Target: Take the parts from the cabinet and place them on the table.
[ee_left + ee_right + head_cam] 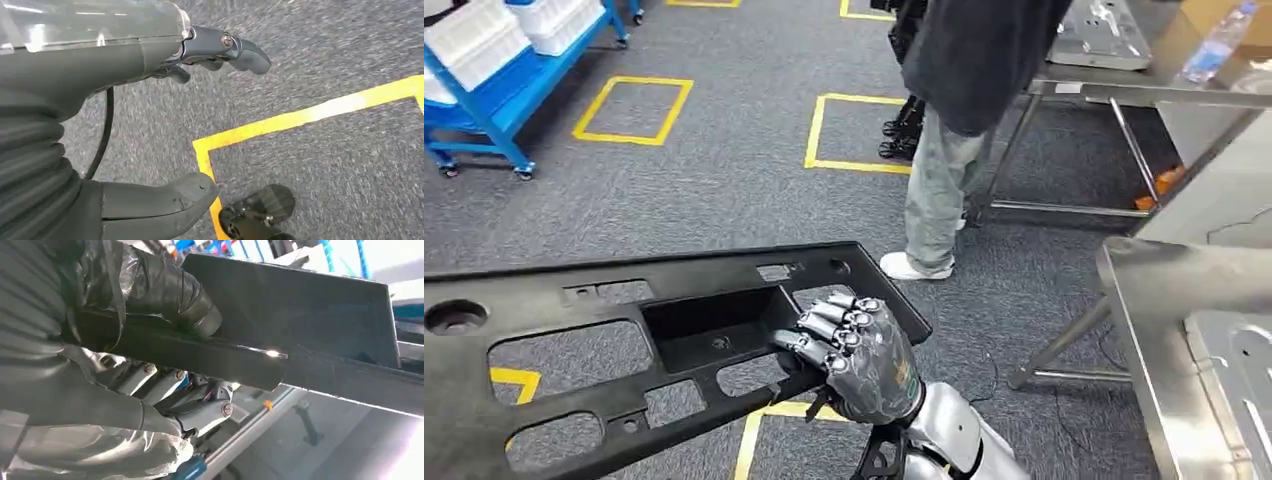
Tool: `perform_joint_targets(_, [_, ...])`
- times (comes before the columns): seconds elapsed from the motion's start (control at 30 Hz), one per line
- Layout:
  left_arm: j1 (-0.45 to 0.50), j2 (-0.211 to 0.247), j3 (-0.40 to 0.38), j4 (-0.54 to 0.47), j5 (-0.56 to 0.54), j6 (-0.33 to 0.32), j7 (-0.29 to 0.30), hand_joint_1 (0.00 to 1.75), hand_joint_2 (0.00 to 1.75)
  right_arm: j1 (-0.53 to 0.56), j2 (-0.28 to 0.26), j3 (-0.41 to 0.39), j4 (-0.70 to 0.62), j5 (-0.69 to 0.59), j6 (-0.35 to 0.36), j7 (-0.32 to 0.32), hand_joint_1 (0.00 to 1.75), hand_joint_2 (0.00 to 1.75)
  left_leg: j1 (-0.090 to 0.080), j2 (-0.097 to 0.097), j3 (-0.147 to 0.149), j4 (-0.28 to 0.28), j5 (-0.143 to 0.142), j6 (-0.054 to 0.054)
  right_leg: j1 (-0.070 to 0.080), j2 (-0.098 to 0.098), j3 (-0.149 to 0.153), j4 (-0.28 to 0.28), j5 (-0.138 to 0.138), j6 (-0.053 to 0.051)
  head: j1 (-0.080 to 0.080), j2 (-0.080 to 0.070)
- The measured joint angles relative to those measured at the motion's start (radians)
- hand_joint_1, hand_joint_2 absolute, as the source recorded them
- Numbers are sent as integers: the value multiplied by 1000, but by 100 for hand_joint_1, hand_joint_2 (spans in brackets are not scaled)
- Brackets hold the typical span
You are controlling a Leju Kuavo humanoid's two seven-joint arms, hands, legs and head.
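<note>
Your right robot hand (pixel 856 352) is clamped on the near edge of the black panel (pixel 624 340). Its long axis runs leftward, away from the table (pixel 1159 330), which lies right. Your left robot hand (pixel 165 125) hangs spread, holding nothing.

part (pixel 624 350) held out front-left over the floor (pixel 724 190), right hand (pixel 859 350) gripping its right end. person (pixel 954 130) stands ahead, right of centre. surface (pixel 1164 330) at right; cart (pixel 504 70) far left behind; left hand (pixel 125 125) hangs over floor.
</note>
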Motion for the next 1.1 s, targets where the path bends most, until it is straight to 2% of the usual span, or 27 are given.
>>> perform_joint_targets(0.03, [-1, 0, -2, 0, 0, -1, -1, 0, 175, 0, 0, -1, -1, 0, 0, 0, 175, 175, 1, 10, 3, -2, -1, -5, 2, 10, -1, -2, 1, -6, 0, 0])
perform_joint_targets(0.07, [-3, 0, -4, 0, 0, -2, -2, 0, 175, 1, 0, -3, -4, 0, 0, 1, 175, 175, 3, 10, 5, 0, -6, -14, -7, 22, 5, -13, 8, -16, 0, 0])
perform_joint_targets(0.1, [-4, 2, -5, 0, 0, -3, -4, 0, 175, 0, 0, -5, -5, 2, 0, 1, 175, 175, 9, -37, -3, 21, -27, -19, -10, 31, 7, -17, 11, -20, 0, 0])
perform_joint_targets(0.13, [-4, 0, -5, 0, 0, -3, -7, 0, 175, -3, 0, -6, -6, 2, 0, 1, 175, 175, 9, -74, -27, 76, -65, -20, -12, 38, 6, -17, 13, -26, 0, 0])
perform_joint_targets(0.17, [-1, -1, -5, 0, 0, -4, -8, 0, 175, -4, 1, -6, -6, 2, 0, 2, 175, 175, 10, -93, -66, 163, -109, -23, -12, 49, 6, -17, 12, -29, 0, 0])
perform_joint_targets(0.2, [3, 0, -5, 0, 0, -4, -9, 0, 175, -3, 1, -6, -6, 2, 0, 2, 175, 175, 10, -101, -106, 249, -145, -25, -10, 62, 6, -17, 12, -30, 0, 0])
perform_joint_targets(0.23, [7, 0, -5, 0, 1, -4, -9, 0, 175, -2, 1, -6, -6, 3, 0, 2, 175, 175, 10, -103, -139, 315, -161, -26, -10, 77, 5, -15, 12, -30, 0, 0])
perform_joint_targets(0.27, [8, 1, -5, 0, 1, -4, -9, 0, 175, -1, 1, -6, -6, 3, 0, 2, 175, 175, 10, -103, -149, 327, -146, -26, -10, 92, 5, -12, 12, -30, 0, 0])
perform_joint_targets(0.3, [7, 1, -5, 0, 2, -4, -9, 0, 175, -1, 1, -6, -6, 3, -1, 2, 175, 175, 10, -104, -134, 289, -112, -25, -10, 106, 5, -8, 11, -29, 0, 0])
perform_joint_targets(0.33, [6, 1, -5, 0, 4, -4, -9, 0, 175, -1, 1, -6, -7, 3, -1, 2, 175, 175, 12, -107, -103, 216, -65, -24, -12, 120, 5, -4, 9, -27, 0, 0])
perform_joint_targets(0.37, [4, 1, -5, 0, 6, -3, -9, 0, 175, -1, 1, -6, -8, 3, -1, 2, 175, 175, 15, -122, -61, 120, -13, -23, -13, 134, 6, 1, 5, -22, 0, 0])
perform_joint_targets(0.4, [4, 1, -5, 0, 7, -3, -6, 0, 175, -1, 1, -6, -8, 3, -1, 2, 175, 175, 21, -166, -33, 47, 9, -23, -15, 145, 2, 8, 2, -18, 0, 0])
perform_joint_targets(0.43, [5, 0, -5, 0, 10, -4, 4, 0, 175, -3, 1, -6, -8, 3, -1, 2, 175, 175, 21, -194, -22, 28, -4, -21, -9, 158, -5, 18, 0, -12, 0, 0])
perform_joint_targets(0.53, [4, 0, -5, 0, 29, -15, 26, 0, 175, 0, 1, -7, -10, 3, -1, 3, 175, 175, 14, -167, -20, 30, -6, -10, -17, 189, -16, 9, 12, 6, 0, 0])
perform_joint_targets(0.57, [3, -1, -5, 0, 29, -15, 27, 0, 175, -1, 1, -7, -11, 3, -1, 4, 175, 175, 23, -155, -18, 19, 1, 1, -12, 193, -20, 11, 11, 13, 0, 0])
perform_joint_targets(0.6, [0, 0, -5, 0, 29, -15, 26, 0, 175, 0, 0, -8, -11, 4, -2, 5, 175, 175, 22, -142, -16, 14, 5, 9, -8, 134, -22, 27, -2, 13, 0, 0])
perform_joint_targets(0.63, [0, 0, -5, 0, 30, -13, 20, 0, 175, -1, 0, -8, -12, 6, -2, 6, 175, 175, 20, -130, -15, 10, 6, 20, -5, 85, -43, 69, -33, 14, 2, 0])
perform_joint_targets(0.67, [3, 0, -5, 0, 31, -13, 16, 0, 175, -1, 0, -8, -13, 6, -2, 6, 175, 175, 16, -116, -16, 10, 5, 22, -7, 65, -79, 145, -76, 17, 1, 0])
perform_joint_targets(0.7, [6, 0, -4, 0, 31, -13, 11, 0, 175, 1, 0, -8, -13, 8, -2, 8, 175, 175, 14, -101, -17, 10, 4, 24, -10, 60, -120, 229, -115, 18, 1, 0])
perform_joint_targets(0.73, [8, 0, -4, 0, 31, -13, 7, 0, 175, 4, -1, -9, -13, 11, -2, 12, 175, 175, 13, -86, -17, 11, 3, 25, -12, 60, -153, 298, -138, 20, 1, 0])
perform_joint_targets(0.77, [8, 0, -4, 0, 31, -13, 5, 0, 175, 7, -2, -10, -13, 14, -2, 14, 175, 175, 12, -72, -17, 11, 2, 25, -14, 59, -166, 324, -136, 21, 1, 0])
perform_joint_targets(0.8, [8, 0, -4, 0, 31, -13, 3, 0, 175, 8, -2, -11, -13, 15, -2, 14, 175, 175, 12, -60, -16, 11, 1, 25, -14, 57, -154, 300, -113, 21, 1, 0])
perform_joint_targets(0.87, [7, -1, -4, 0, 31, -13, 0, 0, 175, 9, -3, -11, -13, 16, -2, 15, 175, 175, 11, -39, -8, 11, -5, 20, -12, 42, -70, 146, -31, 15, 1, 0])
perform_joint_targets(0.9, [6, -1, -4, 0, 31, -13, 0, 0, 175, 9, -3, -13, -13, 16, -3, 15, 175, 175, 11, -29, -2, 10, -9, 17, -7, 7, -13, 45, 9, 6, 1, 0])
perform_joint_targets(0.93, [6, -2, -4, 0, 31, -14, 0, 0, 175, 8, -3, -13, -14, 17, -3, 15, 175, 175, 5, -21, 0, 13, -13, 11, 7, -37, 4, 10, -6, 1, 1, 0])
perform_joint_targets(1.07, [1, -3, -4, 0, 32, -15, -3, 0, 175, 9, -3, -15, -16, 17, -3, 16, 175, 175, 1, 23, 12, 8, -20, -7, 9, 9, -2, -2, 0, -16, 1, 0])
perform_joint_targets(1.1, [0, -2, -4, 0, 34, -17, -4, 0, 175, 11, -3, -15, -19, 19, -3, 17, 175, 175, 7, -8, 9, 16, -32, -13, -2, 17, 7, -11, 6, -23, 1, 0])
